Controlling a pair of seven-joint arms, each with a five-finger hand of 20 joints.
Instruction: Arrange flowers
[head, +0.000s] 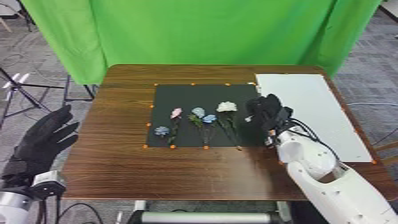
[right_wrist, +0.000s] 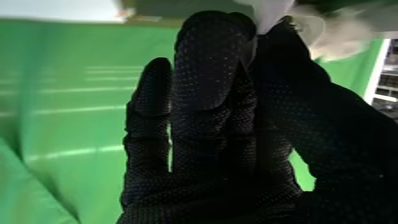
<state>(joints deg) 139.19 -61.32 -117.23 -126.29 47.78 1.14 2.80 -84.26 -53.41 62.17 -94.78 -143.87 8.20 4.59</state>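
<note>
Pinched pale bloom in right hand.
Had white flower near at nine o'clock, lengthwise twelve to six.

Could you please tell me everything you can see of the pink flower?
The pink flower has a small, pale pink head on a slender, darker stem, with some green along it. It lies flat on the dark mat, head away from the robot, stem running toward the mat's near edge. A small blue flower lies to its left and two blue heads to its right. Neither robot hand touches it. Its material is unclear.
</note>
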